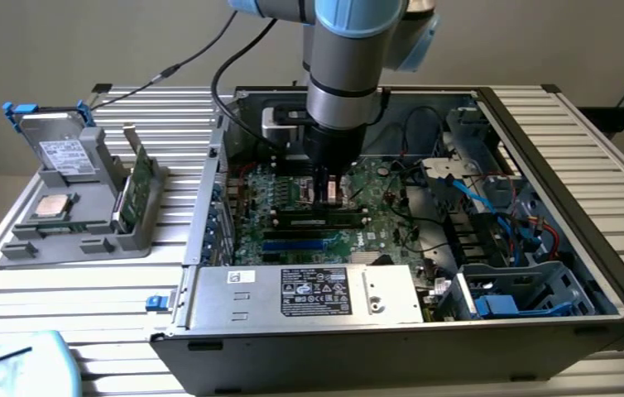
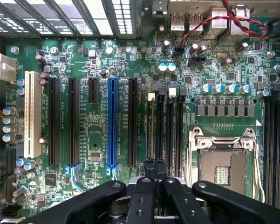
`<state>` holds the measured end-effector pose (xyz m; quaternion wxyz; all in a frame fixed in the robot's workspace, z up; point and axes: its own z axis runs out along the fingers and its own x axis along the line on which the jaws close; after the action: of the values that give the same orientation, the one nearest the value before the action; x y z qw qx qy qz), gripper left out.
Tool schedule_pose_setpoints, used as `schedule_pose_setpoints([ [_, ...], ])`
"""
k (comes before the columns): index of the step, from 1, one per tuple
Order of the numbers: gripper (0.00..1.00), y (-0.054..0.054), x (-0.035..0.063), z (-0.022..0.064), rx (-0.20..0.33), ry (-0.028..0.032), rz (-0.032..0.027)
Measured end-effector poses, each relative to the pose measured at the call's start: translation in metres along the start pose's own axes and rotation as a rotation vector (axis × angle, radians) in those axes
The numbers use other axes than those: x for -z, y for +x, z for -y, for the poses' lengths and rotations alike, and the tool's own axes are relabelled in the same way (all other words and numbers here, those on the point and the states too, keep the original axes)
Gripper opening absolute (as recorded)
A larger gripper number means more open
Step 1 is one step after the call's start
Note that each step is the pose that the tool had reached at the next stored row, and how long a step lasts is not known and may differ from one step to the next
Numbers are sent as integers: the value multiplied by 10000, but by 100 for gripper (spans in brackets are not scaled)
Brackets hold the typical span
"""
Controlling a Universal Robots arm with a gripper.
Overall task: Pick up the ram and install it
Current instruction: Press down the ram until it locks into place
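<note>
The ram [image 1: 318, 219] is a dark narrow stick standing lengthwise along the black memory slots of the green motherboard [image 1: 384, 186] inside the open computer case. My gripper [image 1: 328, 197] points straight down just above its top edge, near the stick's middle; I cannot tell whether it touches. In the wrist view the gripper [image 2: 154, 169] is shut, its black fingertips [image 2: 149, 167] pressed together over the middle of the memory slots [image 2: 170, 126], with nothing visible between them.
A silver power supply [image 1: 306, 294] fills the case front. Cables [image 1: 489, 207] and a drive cage [image 1: 511, 289] crowd the exterior view's right. A grey tray [image 1: 80, 240] outside holds a green card [image 1: 136, 186], a processor chip [image 1: 53, 205] and a drive [image 1: 64, 153]. The processor socket [image 2: 221, 163] sits beside the slots.
</note>
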<state>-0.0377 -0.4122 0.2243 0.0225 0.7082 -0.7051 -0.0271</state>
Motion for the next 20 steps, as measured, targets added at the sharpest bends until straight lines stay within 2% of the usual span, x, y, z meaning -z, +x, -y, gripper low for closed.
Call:
schedule_pose_setpoints([
  [2,11,-5,32,5,4,8,26],
  [7,11,-2,148,20,2,-28,6],
  [11,11,-1,164,64,8,-31,8],
  [20,11,-1,165,65,8,-33,5],
])
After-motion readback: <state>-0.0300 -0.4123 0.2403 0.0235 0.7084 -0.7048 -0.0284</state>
